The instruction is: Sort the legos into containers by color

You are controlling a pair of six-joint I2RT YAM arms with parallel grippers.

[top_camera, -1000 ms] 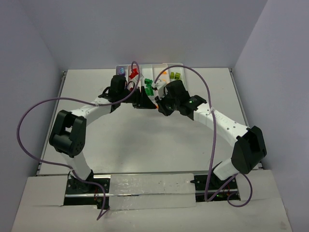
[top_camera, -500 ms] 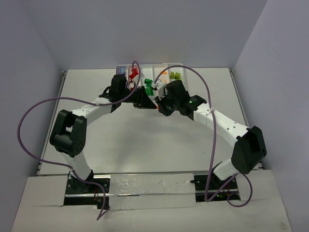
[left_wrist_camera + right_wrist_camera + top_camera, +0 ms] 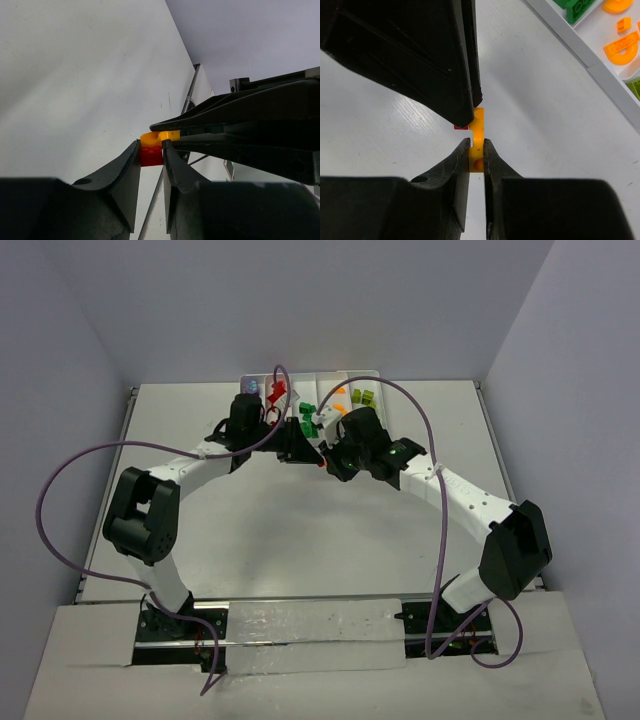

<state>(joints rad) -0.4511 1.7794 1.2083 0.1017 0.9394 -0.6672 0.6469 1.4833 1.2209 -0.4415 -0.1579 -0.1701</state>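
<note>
Where grips meet: beside tray's [image 3: 570,44] near edge
Left tool [image 3: 151,149]: pinching red brick [image 3: 151,158]
Right tool [image 3: 476,146]: pinching orange brick [image 3: 478,125]

Glossy, smooth: small orange plastic brick [image 3: 478,145], small red plastic brick [image 3: 151,156]. Black fingers [image 3: 455,165] of right end effector [image 3: 476,144]: matt hard plastic. White tabletop [image 3: 380,135] matt, faint grain. White plastic tray [image 3: 570,36] smooth, slight sheen.

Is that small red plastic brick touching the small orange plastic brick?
Touching. Left wrist view shows the red brick flush against the orange brick, no gap.
</note>
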